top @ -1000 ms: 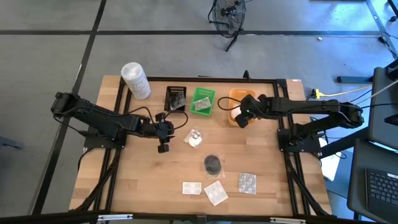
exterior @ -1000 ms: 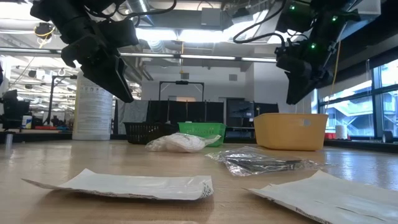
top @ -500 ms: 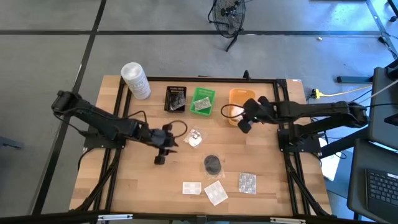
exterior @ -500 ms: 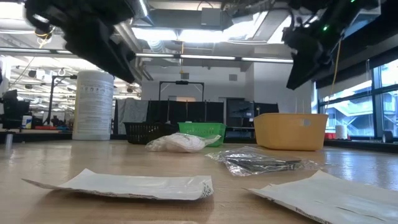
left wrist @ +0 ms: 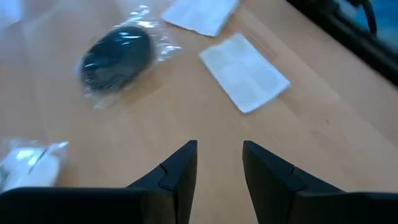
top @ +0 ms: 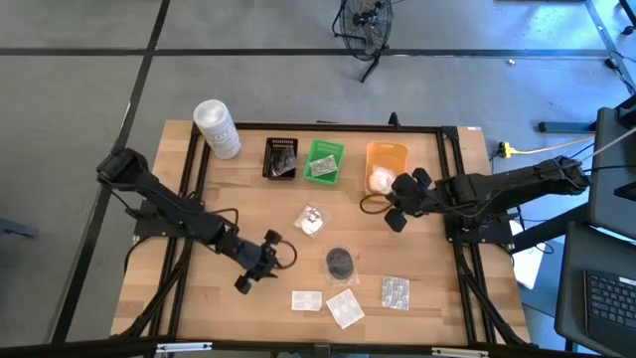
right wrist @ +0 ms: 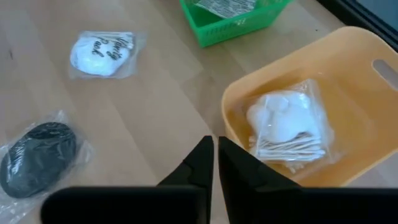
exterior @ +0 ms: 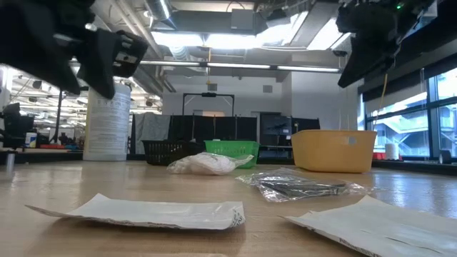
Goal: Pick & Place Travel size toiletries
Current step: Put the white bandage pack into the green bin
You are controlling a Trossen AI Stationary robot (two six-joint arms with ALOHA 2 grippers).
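Note:
Several toiletries lie flat on the table: a white wrapped bundle, a wrapped black round pad, two white sachets and a blister pack. Another white bundle with cotton swabs lies in the orange tray. My left gripper hangs open above bare wood left of the sachets. My right gripper is shut, above the table just near of the orange tray.
A black tray and a green tray, each with a packet inside, stand beside the orange tray along the far edge. A tall white tub stands at the far left corner. Bare wood lies between the trays and the loose items.
My left gripper has swung from beside the white bundle toward the table's near edge, ending left of the sachets. My right gripper has drawn back from over the orange tray toward the near edge, and the bundle in that tray now shows.

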